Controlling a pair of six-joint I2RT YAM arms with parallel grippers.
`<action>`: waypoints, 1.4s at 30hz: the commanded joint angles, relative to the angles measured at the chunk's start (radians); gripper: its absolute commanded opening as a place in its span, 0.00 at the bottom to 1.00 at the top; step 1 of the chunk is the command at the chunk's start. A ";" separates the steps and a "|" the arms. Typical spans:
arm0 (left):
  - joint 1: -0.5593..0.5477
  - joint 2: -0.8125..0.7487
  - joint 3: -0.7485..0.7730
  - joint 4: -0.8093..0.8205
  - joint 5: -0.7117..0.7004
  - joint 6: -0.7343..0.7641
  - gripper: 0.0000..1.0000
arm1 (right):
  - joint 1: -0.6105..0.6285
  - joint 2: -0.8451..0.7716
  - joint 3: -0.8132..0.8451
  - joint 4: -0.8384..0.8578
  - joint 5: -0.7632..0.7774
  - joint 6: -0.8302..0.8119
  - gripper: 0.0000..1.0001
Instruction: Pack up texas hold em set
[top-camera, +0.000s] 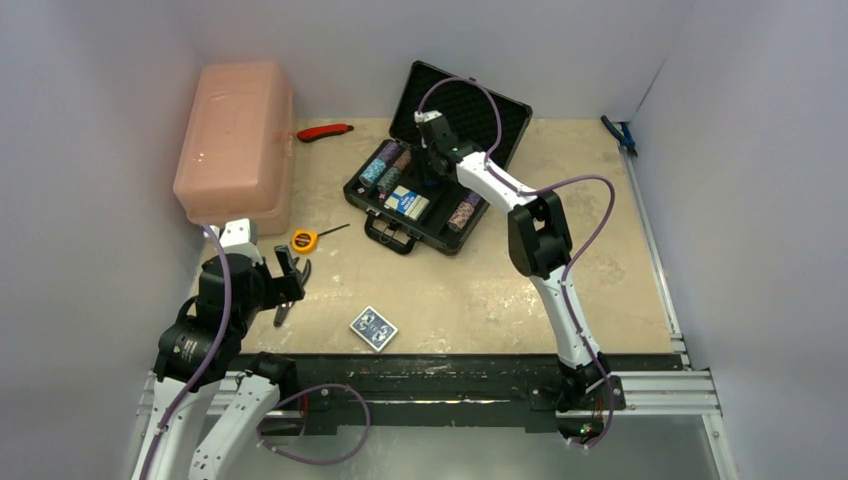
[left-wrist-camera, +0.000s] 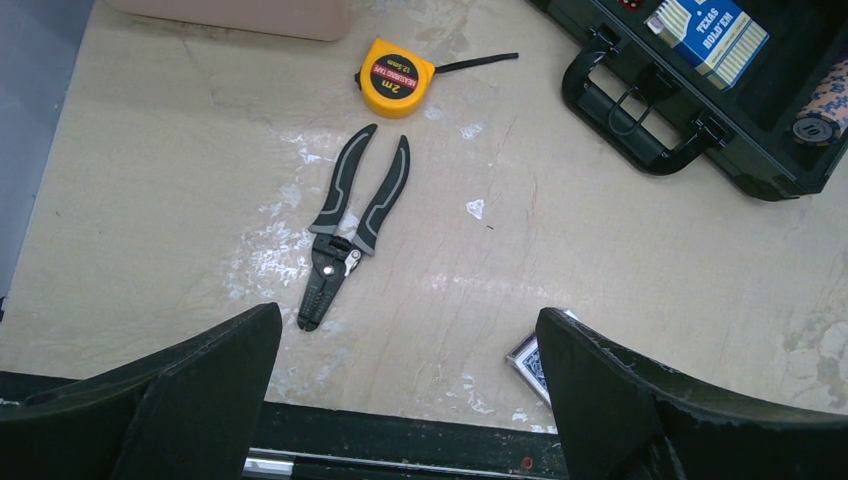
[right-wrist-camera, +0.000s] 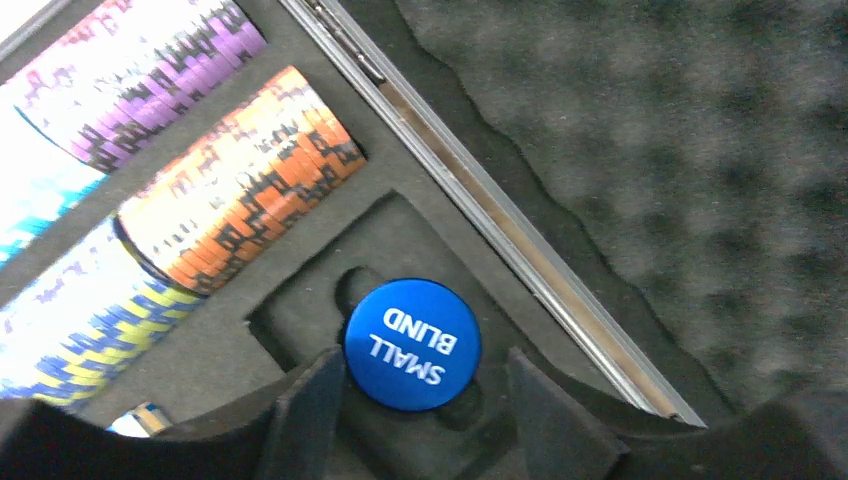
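The round blue disc (right-wrist-camera: 412, 344), printed "SMALL BLIND", lies between the fingers of the right gripper (right-wrist-camera: 420, 362) over a recess in the foam of the open black case (top-camera: 487, 112). This gripper is open, spread slightly wider than the disc: one finger (right-wrist-camera: 300, 420) is at the disc's edge and a narrow gap shows on the other side.

Beside the recess the right wrist view shows four chip rows lying on their sides: purple-white (right-wrist-camera: 130, 80), orange (right-wrist-camera: 240, 170), blue-yellow (right-wrist-camera: 90, 310) and a sliver of cyan (right-wrist-camera: 25, 205). A fifth row (top-camera: 465, 212) lies at the case's other end.

There are two card decks. One is a boxed deck (top-camera: 407, 203) in the case, the other a loose deck (top-camera: 373, 327) on the table (top-camera: 600, 250), well apart from both grippers.

The left gripper (left-wrist-camera: 408, 322) hangs wide open and empty over the table, near one wire stripper (left-wrist-camera: 350, 225) and one yellow tape measure (left-wrist-camera: 397, 78).
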 joint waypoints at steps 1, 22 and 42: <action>0.012 0.006 0.015 0.040 0.008 0.025 1.00 | 0.008 -0.038 -0.027 -0.080 0.009 -0.004 0.71; 0.015 -0.005 0.015 0.038 -0.009 0.020 1.00 | 0.020 -0.159 -0.049 -0.066 0.000 -0.031 0.76; 0.023 -0.008 0.031 0.012 -0.062 -0.001 1.00 | 0.029 -0.643 -0.514 0.008 -0.051 -0.029 0.86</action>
